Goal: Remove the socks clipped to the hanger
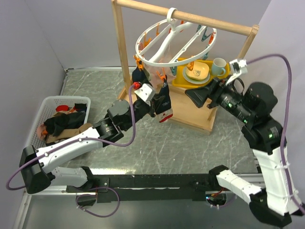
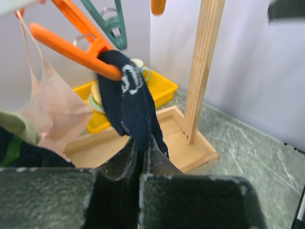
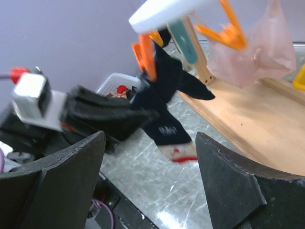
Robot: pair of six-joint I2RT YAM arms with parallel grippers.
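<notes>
Left wrist view shows the step in hand: the left gripper [image 2: 141, 145] is clamped on the lower part of a navy sock [image 2: 131, 102], its fingers pressed together with the cloth pinched between them. The sock's top is caught in an orange clip [image 2: 71, 45] under the hanger [image 1: 164, 40], so it is gripped but not yet free. A sheer pink cloth [image 2: 52, 109] hangs just beside it from another clip, and from above a second dark sock [image 1: 163, 102] hangs close by. Several socks already lie in the basket [image 1: 47, 101] on the left, so the task looks partly done, with at least these left on the ring. The right gripper [image 3: 150, 138] is spread wide and holds nothing, facing the same sock from the other side but apart from it. The next move likely calls for the right gripper to reach the clip and squeeze it open so the cloth slips out. The ring hangs loose from its hook and may swing or tilt with the squeeze.
</notes>
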